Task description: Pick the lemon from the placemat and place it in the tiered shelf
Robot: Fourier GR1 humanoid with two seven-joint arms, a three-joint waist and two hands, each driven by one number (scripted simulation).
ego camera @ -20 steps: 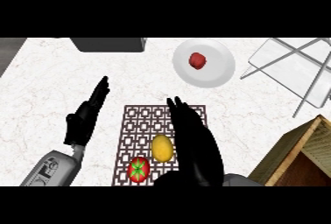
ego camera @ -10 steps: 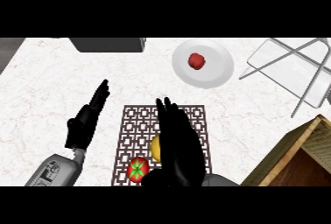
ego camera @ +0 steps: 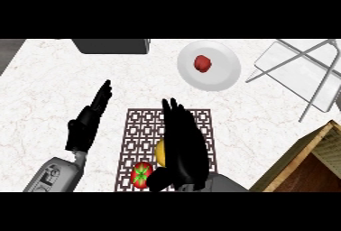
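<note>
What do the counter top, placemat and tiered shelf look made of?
Counter top: polished marble or marble-look, white with faint reddish veins. Placemat: probably woven or cut fabric, dark brown fretwork, matte. Tiered shelf: thin grey metal rods around pale, seemingly translucent panels, likely glass or plastic.

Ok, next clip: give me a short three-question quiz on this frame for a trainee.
1. True or false: the right hand is over the placemat and covers most of the lemon.
2. What lies on the white plate? A) a small red item B) the lemon C) nothing
3. Fill in: the tomato lies on the ____.

Key: 1 true. 2 A: the small red item. 3 placemat. The left hand rests open, left of the mat.
</note>
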